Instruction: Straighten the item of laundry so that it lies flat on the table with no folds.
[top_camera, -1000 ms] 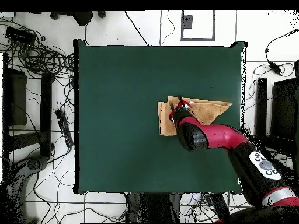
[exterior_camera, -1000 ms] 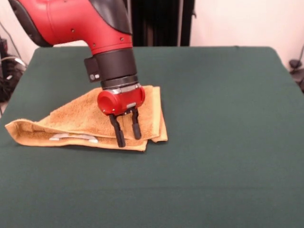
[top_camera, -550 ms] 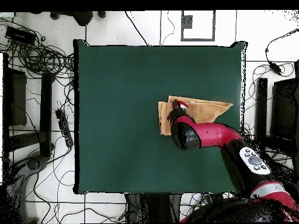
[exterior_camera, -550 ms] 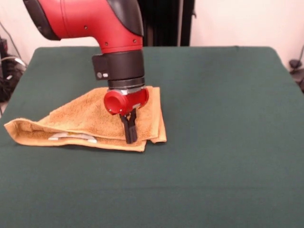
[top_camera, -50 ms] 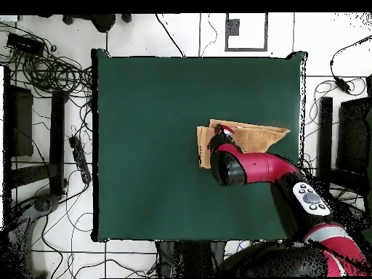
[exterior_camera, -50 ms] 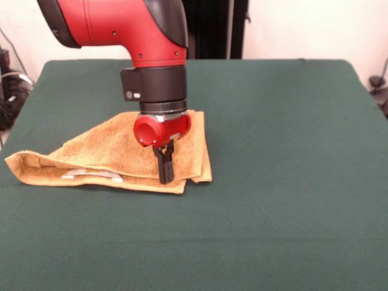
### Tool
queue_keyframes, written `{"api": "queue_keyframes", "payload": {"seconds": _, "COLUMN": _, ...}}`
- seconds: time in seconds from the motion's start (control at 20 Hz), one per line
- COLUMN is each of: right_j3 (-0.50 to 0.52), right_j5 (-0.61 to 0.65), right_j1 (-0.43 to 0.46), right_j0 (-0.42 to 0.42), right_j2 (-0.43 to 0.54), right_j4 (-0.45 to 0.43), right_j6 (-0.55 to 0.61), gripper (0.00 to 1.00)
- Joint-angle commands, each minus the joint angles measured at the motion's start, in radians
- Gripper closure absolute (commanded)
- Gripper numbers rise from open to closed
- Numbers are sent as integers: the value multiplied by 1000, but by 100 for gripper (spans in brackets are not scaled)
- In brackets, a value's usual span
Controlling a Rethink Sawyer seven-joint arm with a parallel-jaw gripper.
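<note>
We see the gripper pinched closed on the folded towel, which lies near one side edge of the table. Overhead, the arm hides part of the towel.

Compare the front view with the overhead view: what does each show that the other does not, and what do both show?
Front view only: the gripper with its jaws shut on an upper layer of the folded towel, and the white label near the towel's front edge.
Overhead view only: the whole table outline, cables on the floor around it, and the arm's path from the base.
Both: the orange towel lying folded, not flat, on the green table beneath the red arm.
</note>
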Motion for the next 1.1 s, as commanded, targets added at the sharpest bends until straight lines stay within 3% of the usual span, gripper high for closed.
{"api": "queue_keyframes", "payload": {"seconds": 0.05, "right_j3": -63, "right_j5": 38, "right_j1": 84, "right_j0": 9, "right_j2": -118, "right_j4": 29, "right_j6": 231, "gripper": 100}}
{"api": "queue_keyframes", "payload": {"seconds": 0.25, "right_j3": -16, "right_j5": 22, "right_j1": 74, "right_j0": -82, "right_j2": 10, "right_j4": -29, "right_j6": 162, "gripper": 100}}
{"api": "queue_keyframes", "payload": {"seconds": 0.35, "right_j3": -18, "right_j5": 99, "right_j1": 67, "right_j0": -38, "right_j2": -51, "right_j4": 43, "right_j6": 198, "gripper": 100}}
{"api": "queue_keyframes", "payload": {"seconds": 0.4, "right_j3": 0, "right_j5": 118, "right_j1": 68, "right_j0": -81, "right_j2": 3, "right_j4": 37, "right_j6": 171, "gripper": 0}}
{"api": "queue_keyframes", "payload": {"seconds": 0.75, "right_j3": 47, "right_j5": 268, "right_j1": 108, "right_j0": -269, "right_j2": 235, "right_j4": 71, "right_j6": 65, "gripper": 0}}
{"api": "queue_keyframes", "payload": {"seconds": 1.1, "right_j3": 62, "right_j5": 255, "right_j1": 132, "right_j0": -329, "right_j2": 307, "right_j4": 23, "right_j6": 44, "gripper": 0}}
